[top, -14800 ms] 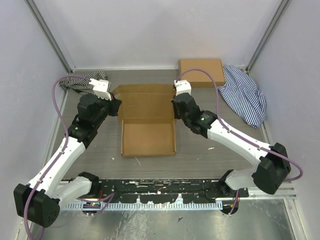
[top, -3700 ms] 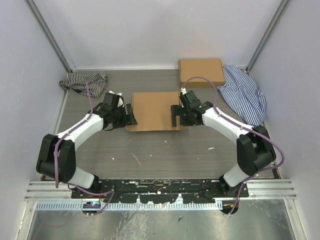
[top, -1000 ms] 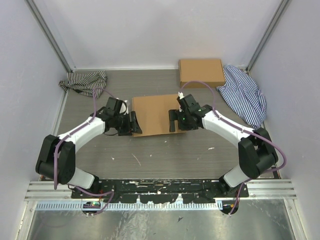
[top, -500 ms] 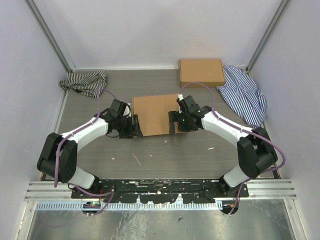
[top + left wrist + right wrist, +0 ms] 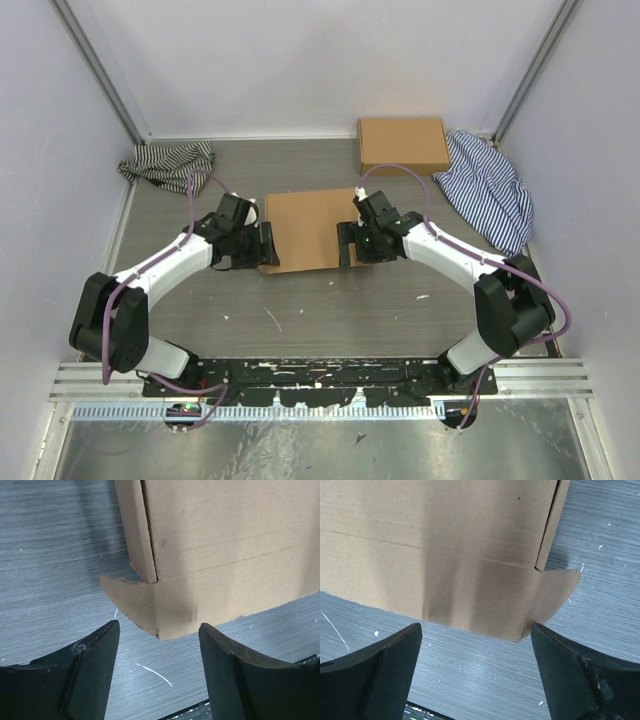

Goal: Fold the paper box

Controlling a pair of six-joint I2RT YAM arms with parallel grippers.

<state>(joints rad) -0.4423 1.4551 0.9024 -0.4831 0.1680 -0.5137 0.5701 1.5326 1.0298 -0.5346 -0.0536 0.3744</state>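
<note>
1. The left gripper (image 5: 268, 248) stands at the near left corner of the paper box (image 5: 308, 230). Its jaws are spread wide and clamp nothing.
2. In the left wrist view, a pointed cardboard tab (image 5: 145, 602) juts from that corner. The tab lies in the gap of the left gripper (image 5: 159, 627), clear of both fingers.
3. The right gripper (image 5: 345, 243) stands at the near right corner of the paper box, jaws likewise wide and holding nothing.
4. In the right wrist view, a rounded tab (image 5: 555, 592) juts out just ahead of the right-hand finger (image 5: 570, 680). Contact cannot be confirmed.
5. The paper box lies closed and flat on the table (image 5: 330, 300), between the two grippers.
6. A second brown box (image 5: 403, 145) sits beyond the paper box, to its far right.
7. Change: in the earliest frame the paper box lay open as a shallow tray with its lid panel raised, and the grippers stood at the sides of that panel. It is now a closed rectangle.
</note>
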